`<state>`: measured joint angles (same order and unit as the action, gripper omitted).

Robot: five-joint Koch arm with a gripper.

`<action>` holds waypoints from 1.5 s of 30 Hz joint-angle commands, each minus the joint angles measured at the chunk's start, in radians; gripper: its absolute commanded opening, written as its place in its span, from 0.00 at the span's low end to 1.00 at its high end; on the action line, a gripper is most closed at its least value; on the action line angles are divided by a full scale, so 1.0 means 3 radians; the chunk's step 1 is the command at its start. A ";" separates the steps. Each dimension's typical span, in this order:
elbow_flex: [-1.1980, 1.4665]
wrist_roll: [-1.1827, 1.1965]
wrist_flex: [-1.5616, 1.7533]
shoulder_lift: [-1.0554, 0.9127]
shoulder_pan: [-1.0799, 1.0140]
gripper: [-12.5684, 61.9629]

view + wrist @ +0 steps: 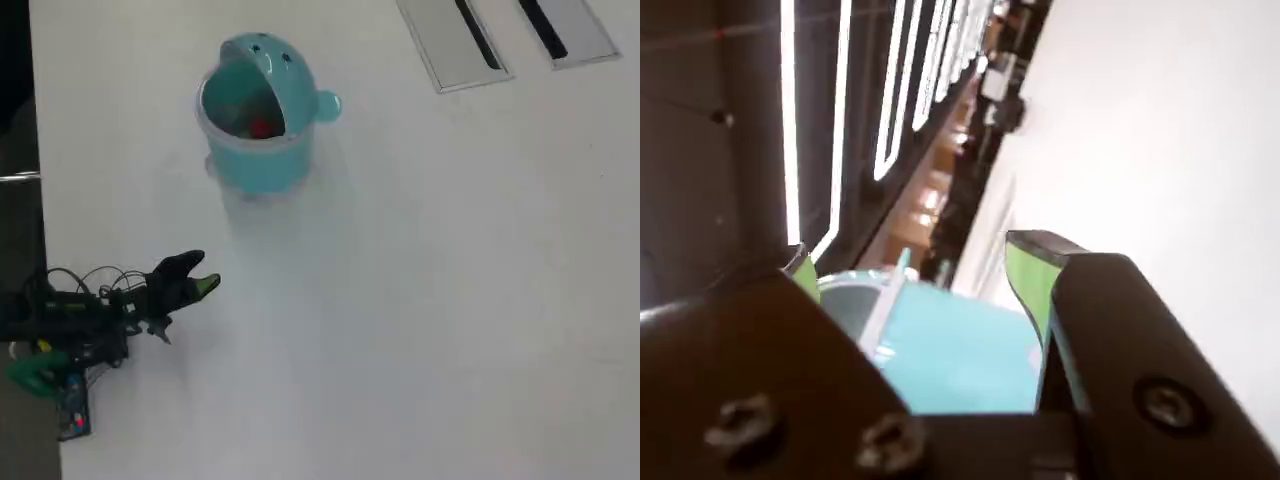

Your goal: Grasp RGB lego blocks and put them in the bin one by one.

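In the wrist view we see our gripper (1025,300) with its two green-tipped fingers spread wide apart and nothing between them — it is not holding a block. Past the fingers, low in the picture at about 6 o'clock, sits the teal bin (950,350), with the white table (1160,150) running off to the right. In the overhead view the bin (250,165) stands up at about 11 o'clock on the table (450,300), its lid flipped back so we can look inside. We count one bin, and inside it one red block (262,128); there may be more in there, but it is too small and dim for us to tell. The gripper (198,278) is well apart from the bin, down at about 8 o'clock near the table's left edge. We count no blocks lying out on the table. So we think at least the red one is done — and since nothing is left outside to pick, the job looks close to finished or finished.
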<state>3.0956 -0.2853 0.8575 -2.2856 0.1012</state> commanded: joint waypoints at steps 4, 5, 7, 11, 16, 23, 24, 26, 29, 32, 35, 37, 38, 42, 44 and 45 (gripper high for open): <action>0.0256 -0.0015 -0.0583 -0.0112 -0.0041 0.63; 0.0256 -0.0015 -0.0706 -0.0112 -0.0097 0.63; 0.0251 -0.0010 -0.0864 -0.0112 -0.0194 0.63; 0.0256 -0.0005 -0.1186 -0.0112 -0.0281 0.63; 0.0251 0.0097 -0.1508 -0.0102 -0.0291 0.63; 0.0251 0.0327 -0.1897 -0.0092 -0.0235 0.64; 0.0251 0.0327 -0.1948 -0.0097 -0.0235 0.64; 0.0251 0.0332 -0.1958 -0.0102 -0.0225 0.63; 0.0251 0.0394 -0.1979 -0.0102 -0.0205 0.63; 0.0251 0.0491 -0.1994 -0.0107 -0.0194 0.63; 0.0251 0.0496 -0.1994 -0.0112 -0.0199 0.63; 0.0251 0.0496 -0.1994 -0.0107 -0.0194 0.63; 0.0251 0.0506 -0.1999 -0.0107 -0.0194 0.63; 0.0251 0.0506 -0.1999 -0.0107 -0.0179 0.63; 0.0251 0.0506 -0.1999 -0.0107 -0.0179 0.63; 0.0251 0.0506 -0.1999 -0.0107 -0.0179 0.63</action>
<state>3.0956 -0.1534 0.2562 -2.2856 0.0476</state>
